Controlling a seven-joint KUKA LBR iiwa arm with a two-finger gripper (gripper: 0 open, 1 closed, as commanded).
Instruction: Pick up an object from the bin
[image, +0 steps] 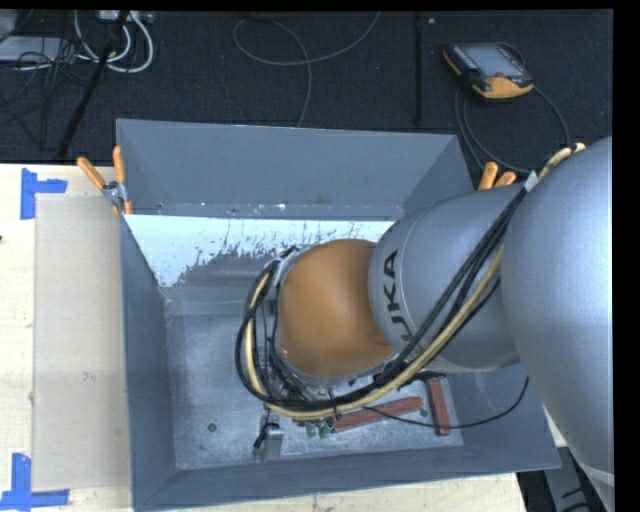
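Note:
My gripper (268, 439) reaches down to the bin floor near the front wall, a little left of the middle, and most of it is hidden under the arm's orange cover. Nothing shows at its tip. A long reddish-brown bar (385, 413) lies flat on the floor to the gripper's right, along the front wall. A short reddish piece (439, 404) stands crosswise at the bar's right end. A small greenish bit (320, 429) shows between the bar's left end and the gripper, partly under the cables.
The arm with its orange cover and looped cables hangs over the middle and right of the bin. The scuffed bin floor shows on the left side and toward the back wall.

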